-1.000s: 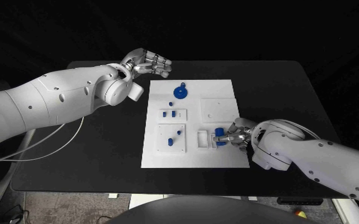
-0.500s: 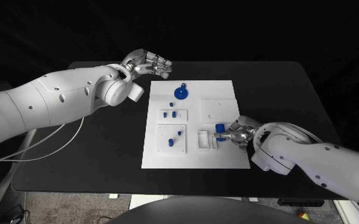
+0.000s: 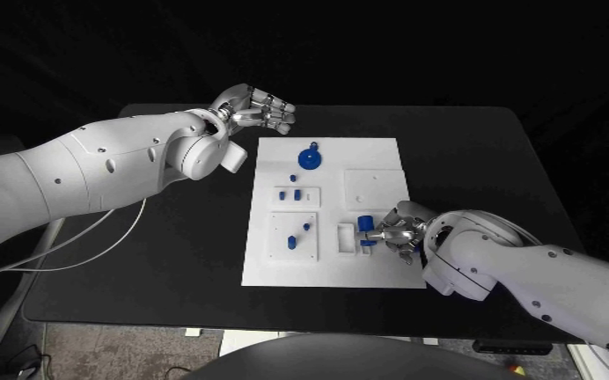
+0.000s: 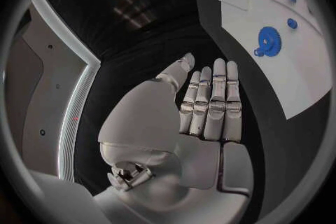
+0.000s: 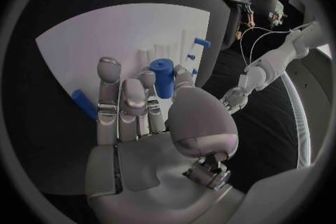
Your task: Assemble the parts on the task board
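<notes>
Right hand [image 3: 396, 232] pinches a blue cylinder [image 5: 162, 77] on its side over the task board [image 3: 381, 270], near its front right corner, just beside a white slotted block [image 3: 345, 237] (likely its seat, judging by the approach). Left hand [image 3: 254, 107] empty, fingers extended, above the bench [image 3: 482, 151] off the board's far left corner. A blue gear [image 3: 307, 159] lies on the board's far end.

My head camera looking down over the table [image 3: 482, 151], wrist cameras close behind each hand, all sharing the task board [image 3: 381, 270] [image 4: 294, 61] [image 5: 77, 45]
</notes>
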`<control>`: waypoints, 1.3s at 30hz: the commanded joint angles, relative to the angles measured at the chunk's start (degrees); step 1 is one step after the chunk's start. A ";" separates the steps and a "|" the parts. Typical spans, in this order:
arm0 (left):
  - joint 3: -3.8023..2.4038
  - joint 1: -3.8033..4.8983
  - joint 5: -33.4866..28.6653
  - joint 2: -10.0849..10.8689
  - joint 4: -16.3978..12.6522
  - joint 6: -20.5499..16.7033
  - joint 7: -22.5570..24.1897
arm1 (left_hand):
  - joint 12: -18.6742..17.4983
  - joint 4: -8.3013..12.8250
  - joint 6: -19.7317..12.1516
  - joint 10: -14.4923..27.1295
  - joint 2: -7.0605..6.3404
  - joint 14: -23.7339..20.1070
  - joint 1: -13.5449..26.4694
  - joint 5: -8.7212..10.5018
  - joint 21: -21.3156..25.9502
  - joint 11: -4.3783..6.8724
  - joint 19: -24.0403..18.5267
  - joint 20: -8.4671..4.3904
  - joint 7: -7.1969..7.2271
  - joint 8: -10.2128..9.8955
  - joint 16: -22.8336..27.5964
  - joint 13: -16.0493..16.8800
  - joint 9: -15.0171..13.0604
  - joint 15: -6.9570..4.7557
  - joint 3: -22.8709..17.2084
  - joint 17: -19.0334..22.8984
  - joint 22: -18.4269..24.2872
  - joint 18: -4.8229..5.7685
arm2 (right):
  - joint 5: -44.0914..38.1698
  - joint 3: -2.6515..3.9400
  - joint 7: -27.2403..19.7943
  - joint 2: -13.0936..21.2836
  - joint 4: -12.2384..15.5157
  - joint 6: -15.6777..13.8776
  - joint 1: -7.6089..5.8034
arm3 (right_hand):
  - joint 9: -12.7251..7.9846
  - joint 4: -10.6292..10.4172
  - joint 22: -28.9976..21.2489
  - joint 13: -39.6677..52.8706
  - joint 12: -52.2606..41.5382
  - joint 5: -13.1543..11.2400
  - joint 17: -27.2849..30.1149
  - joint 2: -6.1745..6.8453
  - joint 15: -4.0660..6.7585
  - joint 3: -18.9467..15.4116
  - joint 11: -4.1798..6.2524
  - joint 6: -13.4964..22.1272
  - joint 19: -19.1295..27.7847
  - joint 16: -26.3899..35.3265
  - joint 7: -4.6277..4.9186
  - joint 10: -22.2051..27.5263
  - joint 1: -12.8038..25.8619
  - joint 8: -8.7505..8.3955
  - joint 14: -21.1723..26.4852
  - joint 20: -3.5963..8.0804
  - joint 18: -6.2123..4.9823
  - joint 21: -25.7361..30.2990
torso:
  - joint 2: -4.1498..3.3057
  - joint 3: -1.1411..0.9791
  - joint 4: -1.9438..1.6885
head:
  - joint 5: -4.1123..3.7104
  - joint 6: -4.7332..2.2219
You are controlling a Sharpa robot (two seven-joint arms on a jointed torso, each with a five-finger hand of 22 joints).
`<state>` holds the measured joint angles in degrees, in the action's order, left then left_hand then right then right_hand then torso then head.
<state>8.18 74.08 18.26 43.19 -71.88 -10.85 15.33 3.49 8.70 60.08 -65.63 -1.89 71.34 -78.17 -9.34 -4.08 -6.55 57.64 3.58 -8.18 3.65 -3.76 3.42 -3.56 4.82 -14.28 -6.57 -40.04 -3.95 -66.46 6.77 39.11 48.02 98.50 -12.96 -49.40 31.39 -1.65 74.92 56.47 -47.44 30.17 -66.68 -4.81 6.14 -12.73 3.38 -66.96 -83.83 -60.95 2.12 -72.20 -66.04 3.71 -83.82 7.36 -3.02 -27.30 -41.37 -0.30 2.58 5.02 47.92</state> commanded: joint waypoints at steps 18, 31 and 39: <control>-0.02 0.04 -0.31 -0.04 -0.23 0.84 0.38 | -0.12 -0.07 -0.22 -0.19 0.14 0.07 0.22 -0.32 -0.26 -0.13 0.23 0.00 -0.06 -0.02 0.10 -0.07 -0.03 -0.10 -0.19 -0.04 -0.06 0.29 | -1.20 -0.33 0.24 -2.64 -0.04 2.51 0.04 | -0.79 5.08 2.94 -0.05 0.15 -0.61 -0.13 0.27 0.20 6.14 -0.03 -2.11 -2.04 0.04 -1.48 -0.07 0.46 -0.05 -0.10 0.24 0.40 -0.40 | -0.08 -0.14 0.03 | 0.54 -0.02; -0.02 0.05 -0.31 0.00 -0.28 0.90 0.36 | -0.12 -0.04 -0.21 -0.16 0.08 0.07 0.39 -0.29 -0.33 -0.15 0.08 0.03 -0.07 -0.03 0.09 -0.06 -0.03 -0.08 -0.25 -0.01 -0.42 0.30 | -1.99 -0.39 0.59 -3.32 -0.97 3.91 0.04 | -1.44 3.49 2.89 -0.25 0.38 -2.31 -0.03 0.49 0.10 5.26 -0.16 -2.03 -2.01 0.22 -1.32 0.06 1.07 -0.06 -0.07 0.16 0.35 -0.28 | -0.12 -0.11 0.01 | 0.76 0.07; -0.02 0.05 -0.31 0.08 -0.31 0.94 0.28 | -0.12 -0.04 -0.21 -0.16 0.08 0.07 0.39 -0.29 -0.33 -0.15 0.08 0.03 -0.07 -0.03 0.09 -0.06 -0.03 -0.08 -0.25 -0.01 -0.42 0.30 | -2.32 -0.57 0.65 -3.74 -1.41 4.16 0.04 | -1.77 1.11 2.78 -0.58 0.65 -7.67 0.13 1.52 -0.10 2.37 -0.44 -1.99 -1.97 0.49 -0.95 0.14 2.44 -0.05 -0.07 0.00 0.23 0.05 | -0.11 -0.15 0.04 | 0.98 0.18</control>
<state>8.19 74.09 18.26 43.32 -72.02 -10.67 15.30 3.49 8.70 60.08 -65.63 -1.89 71.34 -78.17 -9.33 -4.08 -6.56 57.64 3.58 -8.18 3.65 -3.76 3.42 -3.55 4.82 -14.28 -6.55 -40.41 -3.95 -67.81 6.35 39.50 44.34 97.21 -10.28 -49.52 29.70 -0.49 74.91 55.97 -46.95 23.00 -66.58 -3.56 6.13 -9.87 3.05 -67.94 -83.83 -60.68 1.93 -72.50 -64.28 3.83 -83.81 7.36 -3.01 -27.49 -41.48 -0.43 2.59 5.93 48.10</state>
